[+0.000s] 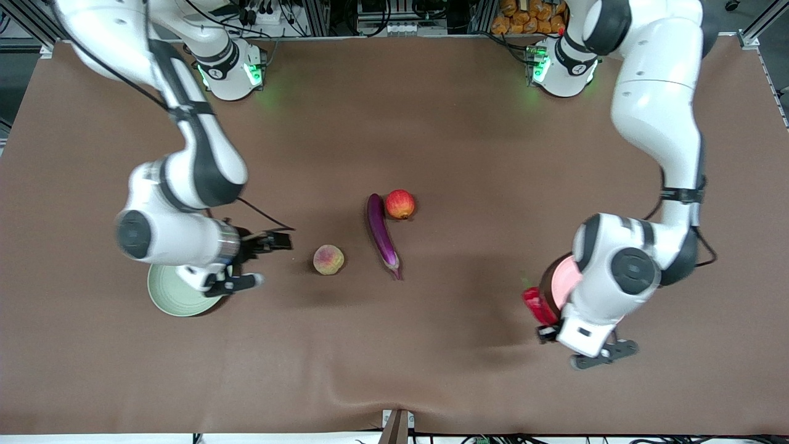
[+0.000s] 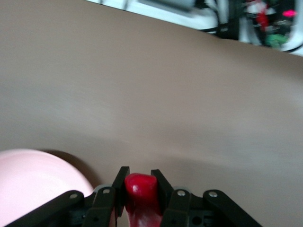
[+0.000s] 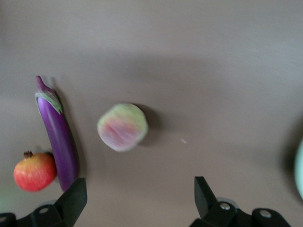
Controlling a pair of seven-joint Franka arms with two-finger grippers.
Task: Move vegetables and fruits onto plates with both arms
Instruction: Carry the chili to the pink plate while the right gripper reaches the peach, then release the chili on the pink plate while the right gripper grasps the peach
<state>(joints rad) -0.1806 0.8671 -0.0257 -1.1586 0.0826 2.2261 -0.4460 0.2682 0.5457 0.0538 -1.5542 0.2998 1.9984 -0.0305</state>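
Front view, right gripper (image 1: pixel 262 261): hanging over the table at the edge of the mint green plate (image 1: pixel 175 296), fingers spread wide, carrying nothing.
Front view, peach-like fruit (image 1: pixel 328 259): lying on the table just past the right gripper's fingertips, toward the left arm's end.
Front view, eggplant (image 1: pixel 382 235): lying past the peach-like fruit, with the red fruit (image 1: pixel 400 204) touching its blunt end.
Front view, left gripper (image 1: pixel 543 323): pinching the red chili pepper (image 1: pixel 537 305) beside the pink plate (image 1: pixel 563 280), which the arm is mostly hiding.
Left wrist view: fingers (image 2: pixel 120 185) pressing on the chili pepper (image 2: pixel 140 186); pink plate (image 2: pixel 33 179) lying beside them.
Right wrist view: fingers (image 3: pixel 72 201) standing wide apart; peach-like fruit (image 3: pixel 122 127) ahead between them; eggplant (image 3: pixel 58 135) and red fruit (image 3: pixel 34 170) lying off toward one finger.
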